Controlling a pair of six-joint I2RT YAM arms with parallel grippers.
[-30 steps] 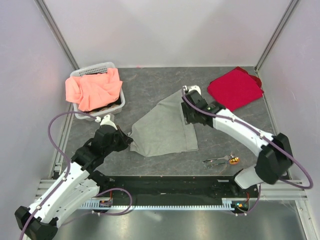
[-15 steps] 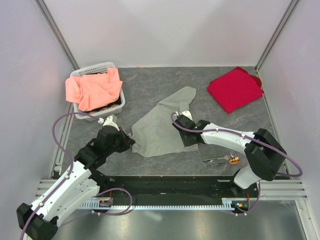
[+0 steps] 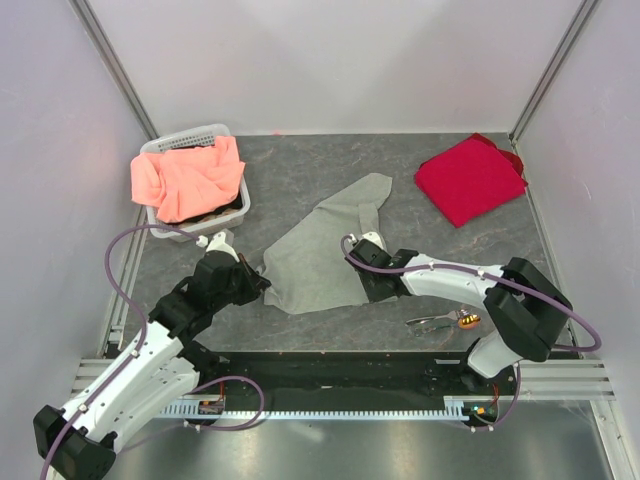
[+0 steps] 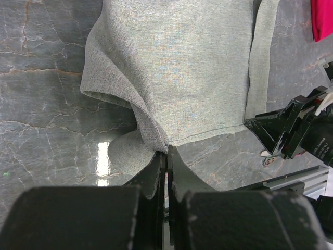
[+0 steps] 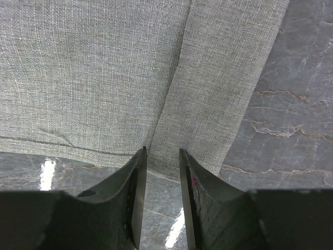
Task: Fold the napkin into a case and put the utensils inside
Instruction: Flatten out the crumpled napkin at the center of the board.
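The grey-green napkin lies spread on the dark table, a narrow strip folded over along its right side. My left gripper is shut on the napkin's near left corner, which rises in a fold from the table. My right gripper is low at the napkin's near right edge. Its jaws stand open with a narrow gap over the cloth's hem, gripping nothing. The utensils, silvery with an orange-brown end, lie on the table near the right arm's base.
A bright red cloth lies at the back right. A white basket at the back left holds a salmon-orange cloth. The right arm shows at the right of the left wrist view.
My right gripper has come from the napkin's far right part down to its near right edge, and its jaws have narrowed. The napkin's far corner now lies flat. The left gripper kept its hold.
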